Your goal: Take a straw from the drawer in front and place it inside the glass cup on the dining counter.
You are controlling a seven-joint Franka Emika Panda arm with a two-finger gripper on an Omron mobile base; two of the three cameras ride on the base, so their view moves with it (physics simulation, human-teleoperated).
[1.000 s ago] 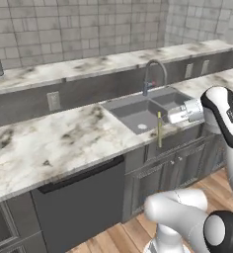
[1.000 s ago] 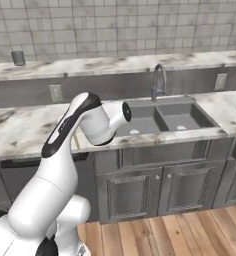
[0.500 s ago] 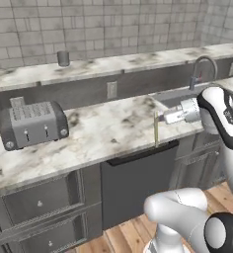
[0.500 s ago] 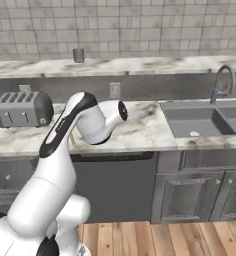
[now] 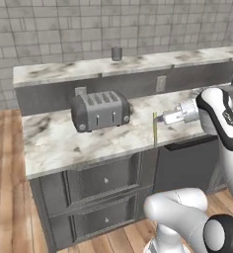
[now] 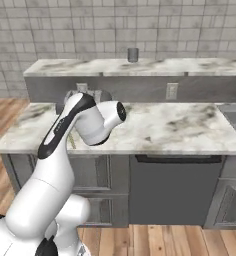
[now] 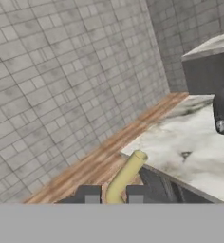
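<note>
The claw [image 7: 113,195] is pinching the straw [image 5: 155,129], which is hanging upright over the near worktop [image 5: 54,143] just right of the toaster [image 5: 99,110]. With the base rolling left, the sink is slipping out of frame and the glass cup [image 5: 117,53] on the dining counter [image 5: 64,70] is coming closer to centre, so delivery is nearing. No readable labels.

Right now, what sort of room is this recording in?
A kitchen, rendered: a toaster sits on a marbled worktop over grey drawers, with a tiled wall behind and a raised dining counter holding a glass cup.
</note>
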